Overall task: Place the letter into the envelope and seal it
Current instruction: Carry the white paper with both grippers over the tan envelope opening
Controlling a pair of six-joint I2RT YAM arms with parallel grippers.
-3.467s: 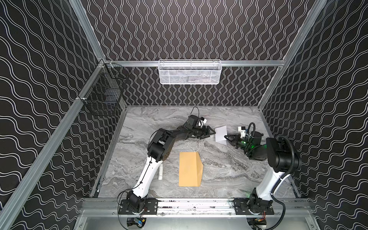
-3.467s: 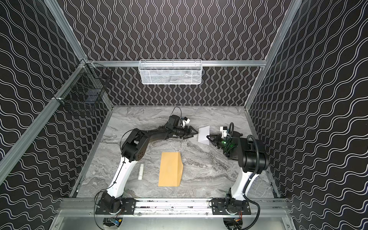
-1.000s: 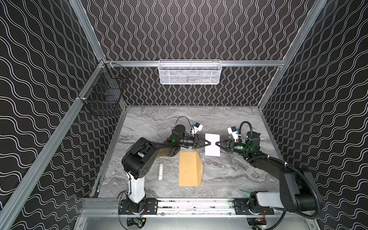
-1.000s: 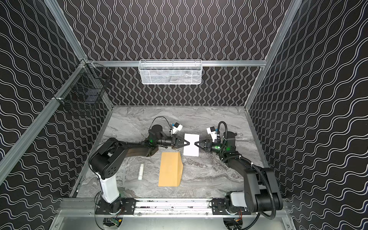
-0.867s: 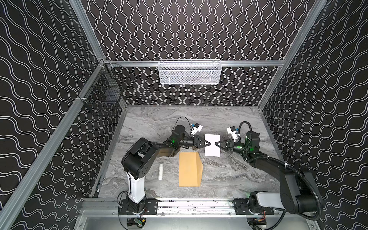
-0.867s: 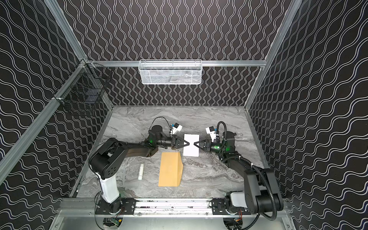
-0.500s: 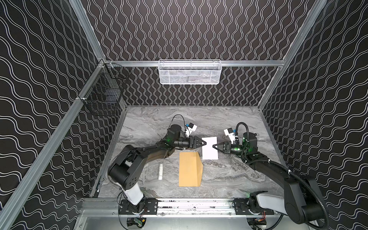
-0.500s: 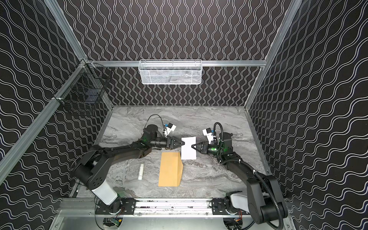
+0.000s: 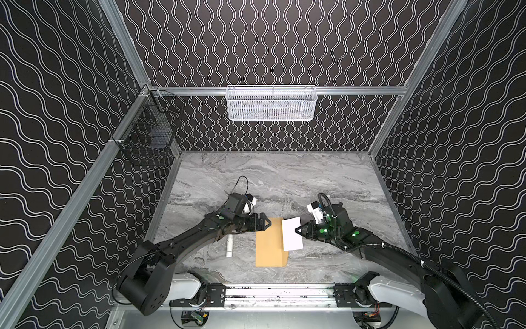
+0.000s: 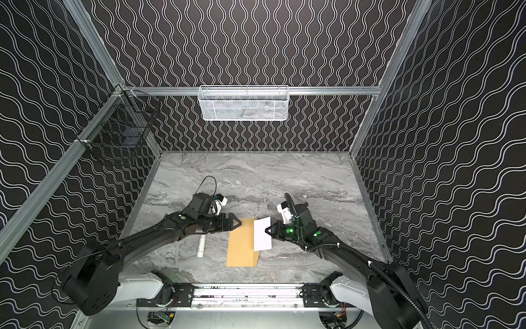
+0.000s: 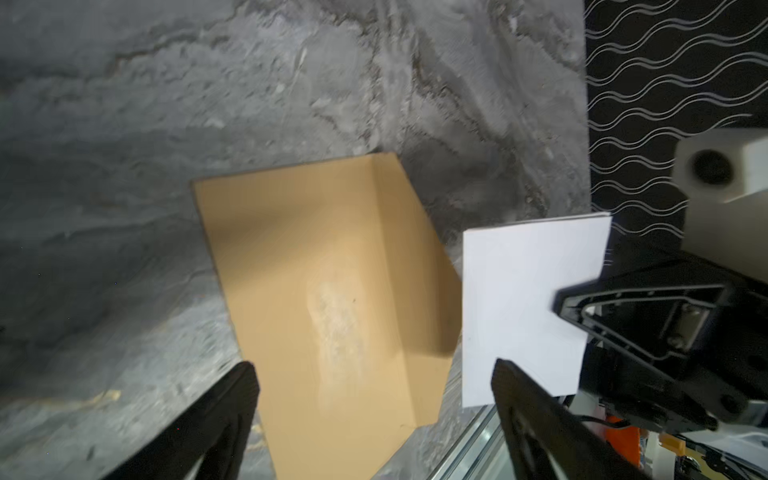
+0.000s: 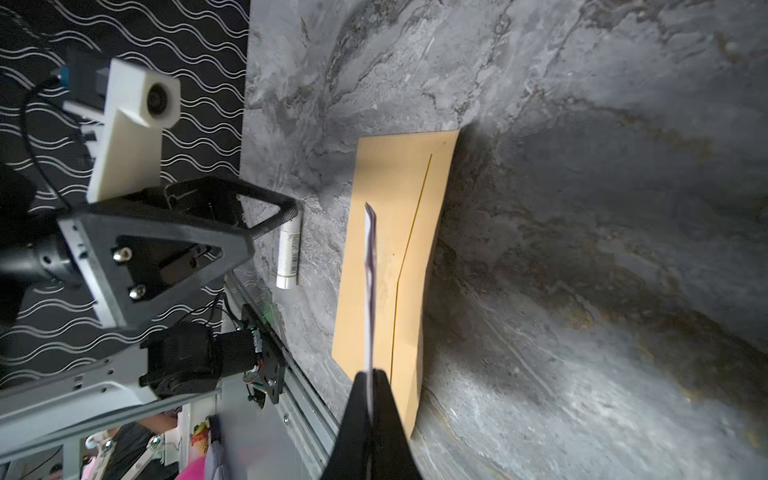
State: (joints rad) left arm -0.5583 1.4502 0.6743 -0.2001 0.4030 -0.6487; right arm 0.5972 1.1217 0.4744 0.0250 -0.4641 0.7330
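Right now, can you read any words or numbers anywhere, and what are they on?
On the white tube: dark print on its label, too small and blurred to read.
On the letter: no writing shows on the side in view.
On the envelope: no writing shows.
So nothing here can be read.
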